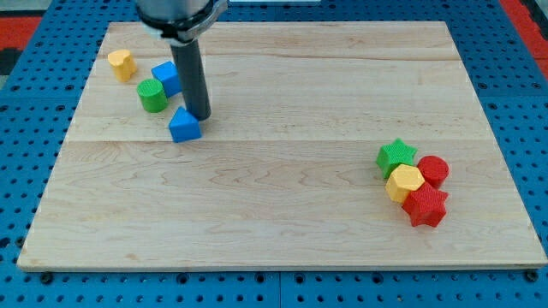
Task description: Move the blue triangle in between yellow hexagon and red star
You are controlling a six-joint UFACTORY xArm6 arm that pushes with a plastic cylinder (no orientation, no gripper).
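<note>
Board [282, 248] edge runs along the near side, with bare wood just behind it.

First things past that, on the right, are a tight cluster: the red star [425, 206] nearest, the yellow hexagon [404, 182] touching it just behind and to the left, a red round block [434, 170] beside the hexagon on the right, and a green star [396, 156] at the far end. Star and hexagon look pressed together, so no gap shows between them.

Farther back on the left sits the blue triangle [184, 126], well apart from that cluster. My tip [204, 115] stands just beside it, on its far right side, touching or nearly so. The rod has nothing to open or close; it grips nothing and can only shove.

I judge the step in hand to be the approach. From here a push would send the triangle left and nearer, away from the goal, so the next move calls for circling to its far left face and driving it right and near across the open middle. Arrival will likely nudge the pair apart; the right edge lies near them.

Beyond the triangle lie a green cylinder [153, 95], a blue block [166, 78], and a yellow block [122, 64] near the far left corner.
</note>
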